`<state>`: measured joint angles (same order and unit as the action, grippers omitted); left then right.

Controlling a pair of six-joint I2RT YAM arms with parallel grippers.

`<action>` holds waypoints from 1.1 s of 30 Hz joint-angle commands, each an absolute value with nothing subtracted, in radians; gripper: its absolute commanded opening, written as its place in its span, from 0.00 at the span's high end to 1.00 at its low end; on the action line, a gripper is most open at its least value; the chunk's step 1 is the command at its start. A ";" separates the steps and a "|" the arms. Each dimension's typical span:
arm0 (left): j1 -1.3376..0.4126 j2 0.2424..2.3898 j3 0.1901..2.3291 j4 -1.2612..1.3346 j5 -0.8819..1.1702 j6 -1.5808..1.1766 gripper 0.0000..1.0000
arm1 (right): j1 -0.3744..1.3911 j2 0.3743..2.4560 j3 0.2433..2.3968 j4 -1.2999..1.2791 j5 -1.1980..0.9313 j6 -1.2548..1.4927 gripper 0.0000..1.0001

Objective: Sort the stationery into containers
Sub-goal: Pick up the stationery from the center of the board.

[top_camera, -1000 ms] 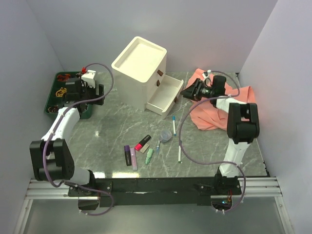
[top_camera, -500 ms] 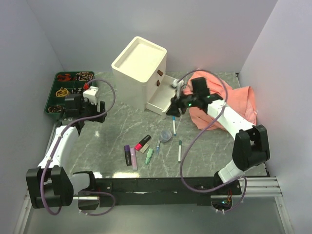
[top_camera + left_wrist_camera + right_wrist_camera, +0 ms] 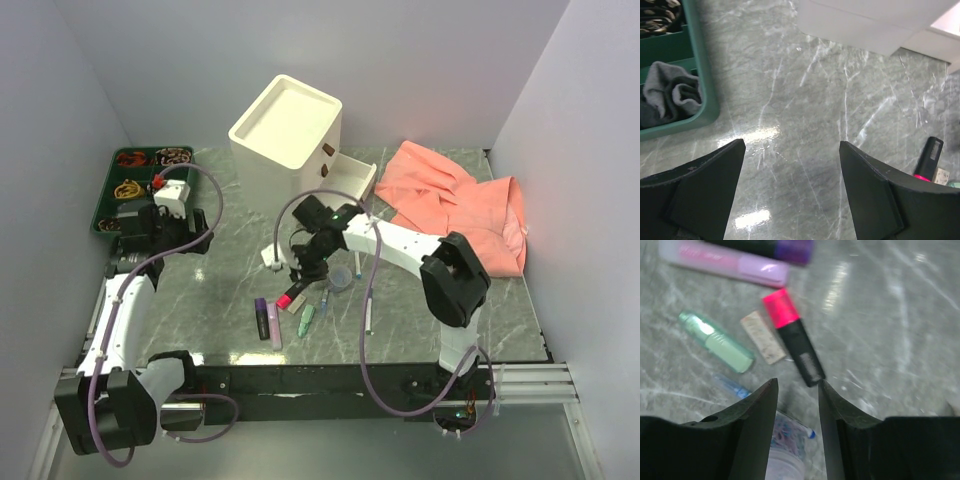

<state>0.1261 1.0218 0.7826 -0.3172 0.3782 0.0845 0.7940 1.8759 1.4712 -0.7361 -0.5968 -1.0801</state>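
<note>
The stationery lies in a loose cluster on the marble table in front of the cream cabinet (image 3: pixel 285 135), whose lower drawer (image 3: pixel 345 182) stands pulled out. In the right wrist view I see the red-and-black marker (image 3: pixel 792 337), the pale green piece (image 3: pixel 717 342), the pink highlighter (image 3: pixel 725 262), the purple highlighter (image 3: pixel 787 247), a blue pen (image 3: pixel 732 385) and the clear round tub (image 3: pixel 787 452). My right gripper (image 3: pixel 797 384) hangs open and empty just above the marker's black end; it also shows in the top view (image 3: pixel 300 270). My left gripper (image 3: pixel 790 147) is wide open over bare table.
A green tray (image 3: pixel 108 205) with small items sits at the far left; its corner shows in the left wrist view (image 3: pixel 707 100). An orange cloth (image 3: pixel 455 205) lies at the back right. A white pen (image 3: pixel 367 310) lies right of the cluster.
My right arm has swung from the orange cloth past the open drawer to the stationery cluster. My left arm has pulled back from the green tray toward the near side.
</note>
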 commanded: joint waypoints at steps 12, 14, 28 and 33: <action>0.224 0.943 0.776 -0.259 0.416 0.035 0.17 | 0.959 1.925 1.437 -0.802 -0.494 -1.262 0.53; 0.227 0.927 0.759 -0.256 0.414 0.035 0.16 | 0.963 1.943 1.448 -0.795 -0.491 -1.259 0.53; 0.247 0.890 0.718 -0.265 0.407 0.029 0.16 | 0.977 2.031 1.479 -0.752 -0.472 -1.264 0.54; 0.252 0.907 0.710 -0.247 0.416 0.015 0.16 | 0.979 2.036 1.451 -0.710 -0.442 -1.278 0.54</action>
<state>0.2436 0.9112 0.7166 -0.2947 0.3950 0.0357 0.9710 2.0239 1.4521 -0.7551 -0.4690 -1.2518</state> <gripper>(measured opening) 0.843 0.462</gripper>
